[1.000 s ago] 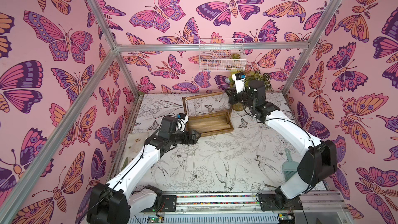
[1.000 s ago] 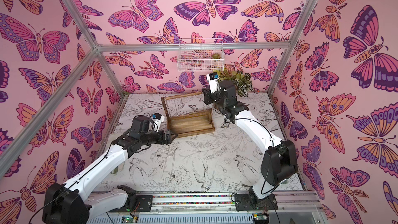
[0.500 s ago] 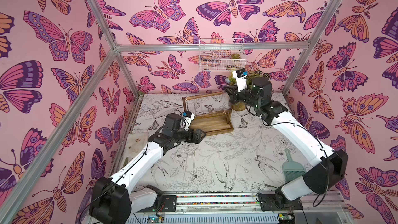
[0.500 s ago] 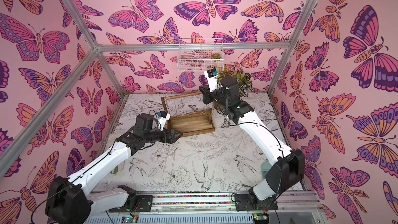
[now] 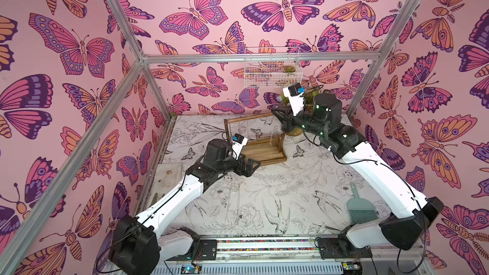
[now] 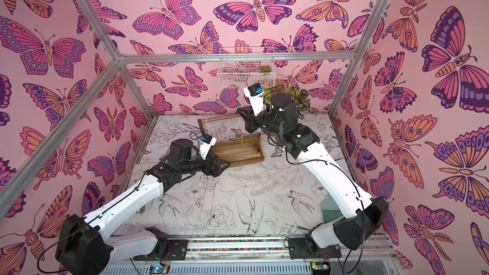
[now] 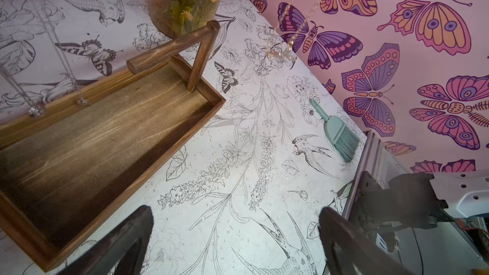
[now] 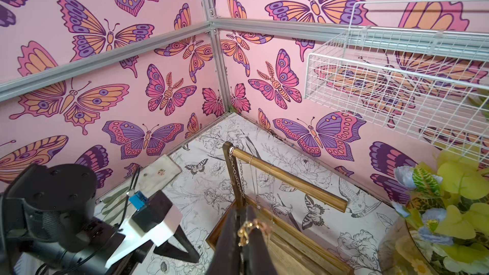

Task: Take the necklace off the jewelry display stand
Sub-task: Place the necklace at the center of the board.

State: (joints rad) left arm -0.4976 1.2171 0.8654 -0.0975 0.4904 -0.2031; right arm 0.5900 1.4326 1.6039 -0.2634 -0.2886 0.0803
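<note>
Dangling from the right gripper [image 8: 244,234], a thin gold chain necklace [image 7: 292,26] is pinched between the closed black fingers [image 8: 230,236]. Its pendant end hangs in the air just past one end of the brown wooden jewelry display stand [image 5: 264,152], apart from the stand's round top bar [image 7: 172,46]. The stand sits toward the back of the table, its rectangular tray base flat on the white tabletop printed with black botanical drawings [image 5: 264,194]. Silver chains [image 8: 234,170] hang from the bar near one upright. In both top views the right gripper [image 5: 275,111] is raised at the bar's right end. The left gripper [image 5: 251,166] hovers low just beside the tray's near left corner with its jaws spread wide. A round glass vase of yellow and blue flowers [image 8: 449,220] stands just behind the stand's right end. A white wire basket [image 5: 272,71] hangs on the back wall above the vase. A small teal hand broom [image 5: 360,207] lies on the tabletop near the right arm's base, well apart from the stand.
</note>
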